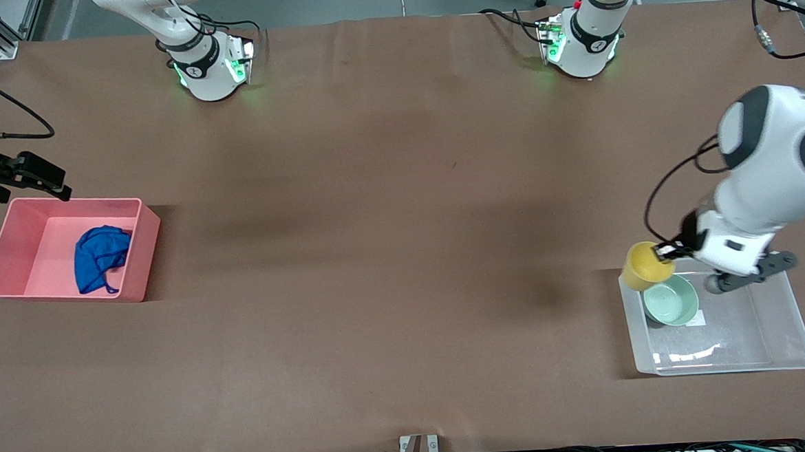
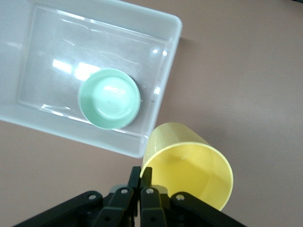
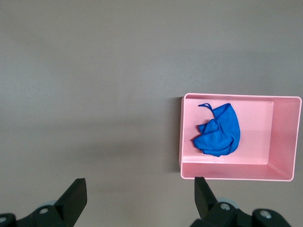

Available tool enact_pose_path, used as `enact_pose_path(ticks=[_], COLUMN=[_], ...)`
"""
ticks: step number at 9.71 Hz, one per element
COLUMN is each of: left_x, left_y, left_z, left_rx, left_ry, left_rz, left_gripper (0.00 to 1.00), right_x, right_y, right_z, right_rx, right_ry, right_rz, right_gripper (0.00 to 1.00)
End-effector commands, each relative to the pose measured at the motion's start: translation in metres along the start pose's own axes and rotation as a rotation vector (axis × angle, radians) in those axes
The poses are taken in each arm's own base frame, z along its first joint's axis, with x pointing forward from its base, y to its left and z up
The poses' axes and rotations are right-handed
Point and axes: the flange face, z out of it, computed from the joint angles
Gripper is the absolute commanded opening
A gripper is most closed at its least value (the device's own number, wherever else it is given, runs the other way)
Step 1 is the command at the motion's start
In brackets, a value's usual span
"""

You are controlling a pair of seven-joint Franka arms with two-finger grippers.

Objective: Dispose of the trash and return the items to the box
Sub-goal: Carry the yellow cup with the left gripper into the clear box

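My left gripper is shut on the rim of the yellow cup. It holds the cup tilted in the air over one corner of the clear box. The mint-green bowl sits inside the box, close to that corner. The box stands at the left arm's end of the table. The blue trash wad lies in the pink bin. My right gripper hangs open and empty over the table beside the bin.
The pink bin stands at the right arm's end of the table. Bare brown tabletop stretches between the bin and the box. Both arm bases stand along the table's edge farthest from the front camera.
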Motion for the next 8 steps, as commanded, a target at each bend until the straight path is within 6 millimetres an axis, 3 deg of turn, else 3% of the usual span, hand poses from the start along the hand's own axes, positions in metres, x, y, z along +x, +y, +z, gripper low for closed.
enact_pose_path(ticks=[1, 4, 8], left_x=[0.015, 0.043, 0.059], left_y=[-0.028, -0.078, -0.093], left_z=[0.028, 0.087, 0.136], left_rx=[-0.008, 0.008, -0.035], left_ry=[-0.038, -0.081, -0.088], left_rz=[0.113, 0.242, 0.304], left_gripper=[0.00, 0.00, 0.00], right_x=[-0.002, -0.002, -0.002], right_y=[-0.002, -0.004, -0.004], right_z=[0.002, 0.005, 0.006], right_rx=[-0.005, -0.007, -0.007], right_ry=[0.000, -0.006, -0.005], right_rz=[0.001, -0.004, -0.004], right_gripper=[1.00, 1.00, 1.00])
